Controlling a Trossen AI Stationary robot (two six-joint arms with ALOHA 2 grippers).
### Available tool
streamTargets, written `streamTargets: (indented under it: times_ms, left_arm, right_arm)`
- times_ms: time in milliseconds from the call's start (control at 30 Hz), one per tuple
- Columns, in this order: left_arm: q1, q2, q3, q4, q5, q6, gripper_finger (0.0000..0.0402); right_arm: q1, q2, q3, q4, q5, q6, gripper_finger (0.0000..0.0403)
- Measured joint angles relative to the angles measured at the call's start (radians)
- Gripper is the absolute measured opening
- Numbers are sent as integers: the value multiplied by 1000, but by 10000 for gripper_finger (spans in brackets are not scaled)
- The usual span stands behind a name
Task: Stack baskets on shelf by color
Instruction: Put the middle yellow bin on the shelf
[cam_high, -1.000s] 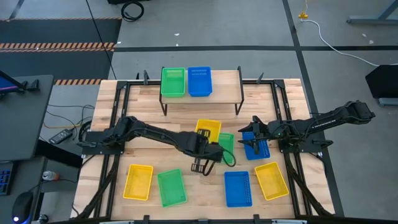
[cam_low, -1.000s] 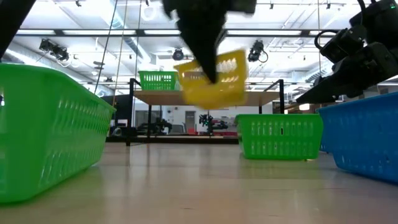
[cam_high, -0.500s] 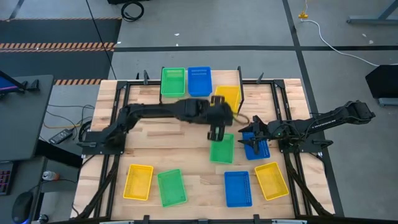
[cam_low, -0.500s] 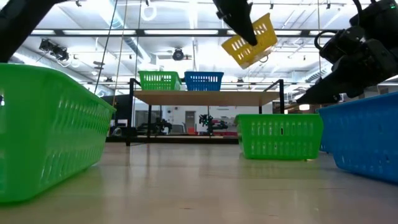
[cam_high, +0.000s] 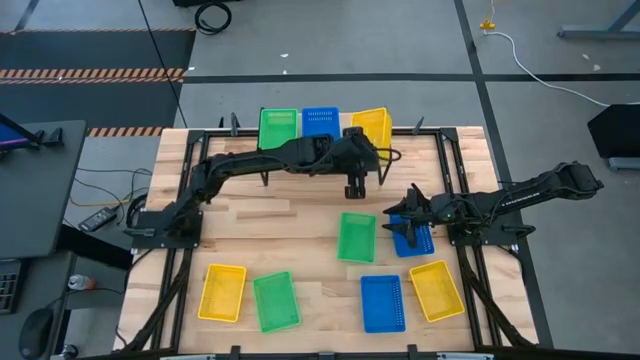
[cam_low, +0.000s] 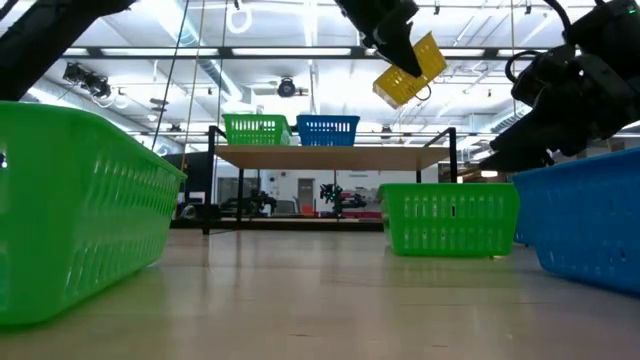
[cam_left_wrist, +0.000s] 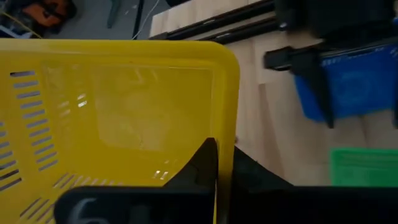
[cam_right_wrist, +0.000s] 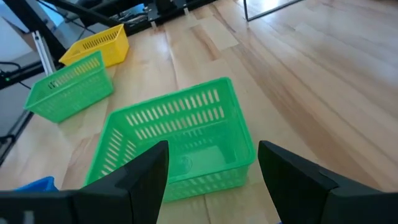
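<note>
My left pincer (cam_high: 356, 187), clamped on the yellow perforated plastic basket (cam_high: 370, 127), has been swinging it from table centre out over the light-wood shelf's (cam_low: 330, 155) right end; I'm levelling it before lowering beside the blue mesh basket (cam_high: 321, 123). Right pincer (cam_right_wrist: 211, 180) is gaping wide near the green mesh basket (cam_right_wrist: 174, 140).

The left gripper (cam_high: 356, 186) reaches over the shelf's (cam_high: 290, 160) right end, beside a yellow basket (cam_high: 370, 124); green (cam_high: 279, 129) and blue (cam_high: 320, 120) baskets sit left of it. The right gripper (cam_high: 404, 222) (arm folded back, elbow out past the table's right edge) hovers at a blue basket (cam_high: 416, 239) beside a green one (cam_high: 356, 238).
</note>
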Motion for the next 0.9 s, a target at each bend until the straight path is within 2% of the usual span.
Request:
streamTargets:
  times_ms: [167, 367, 567, 667, 900]
  left_arm:
    - [37, 34, -2, 12, 8, 10, 10]
    - [60, 64, -1, 42, 93, 11, 11]
    - [67, 93, 1, 109, 44, 31, 11]
    - [71, 99, -1, 90, 7, 34, 11]
    - [81, 100, -1, 59, -9, 15, 16]
  right_arm:
    - [0, 0, 0, 0, 6, 32, 254]
    - [1, 13, 0, -3, 5, 45, 254]
    - [9, 30, 0, -28, 2, 41, 254]
    - [17, 39, 0, -26, 2, 32, 254]
    - [21, 45, 0, -14, 8, -25, 254]
